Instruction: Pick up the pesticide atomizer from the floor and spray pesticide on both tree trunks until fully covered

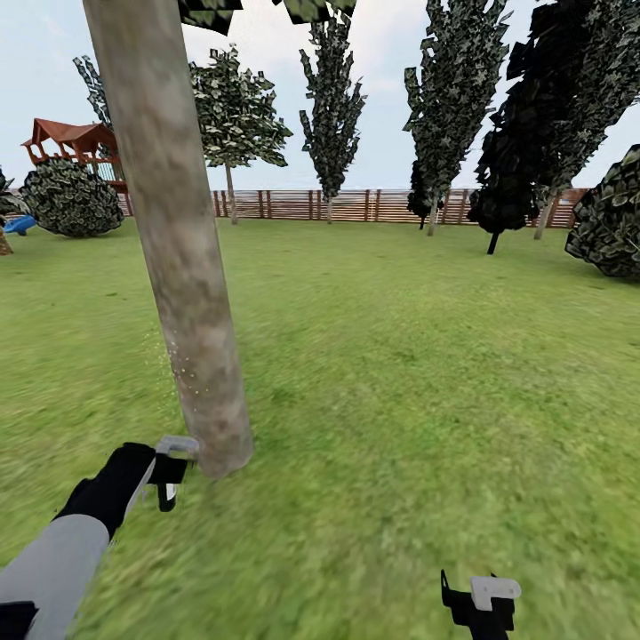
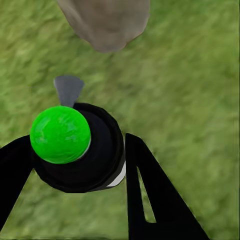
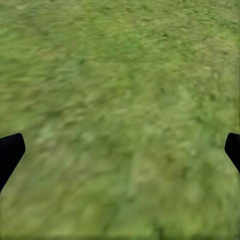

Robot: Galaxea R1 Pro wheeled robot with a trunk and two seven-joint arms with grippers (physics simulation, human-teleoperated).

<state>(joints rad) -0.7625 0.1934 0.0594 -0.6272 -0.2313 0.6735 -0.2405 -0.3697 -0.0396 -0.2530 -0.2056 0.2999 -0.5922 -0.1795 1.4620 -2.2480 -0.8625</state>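
A thick mottled grey-beige tree trunk rises from the grass at the left. Fine white pesticide specks dot its lower left side. My left gripper is low beside the trunk's base, shut on the pesticide atomizer. The atomizer has a black body, a bright green round top and a grey nozzle that points at the trunk base. Over bare grass at the lower right, my right gripper is open with nothing between its fingers.
Green lawn spreads ahead to a brown slat fence. A leafy tree with a thin bare trunk, dark conifers and shrubs line the back. A red-roofed play structure stands far left.
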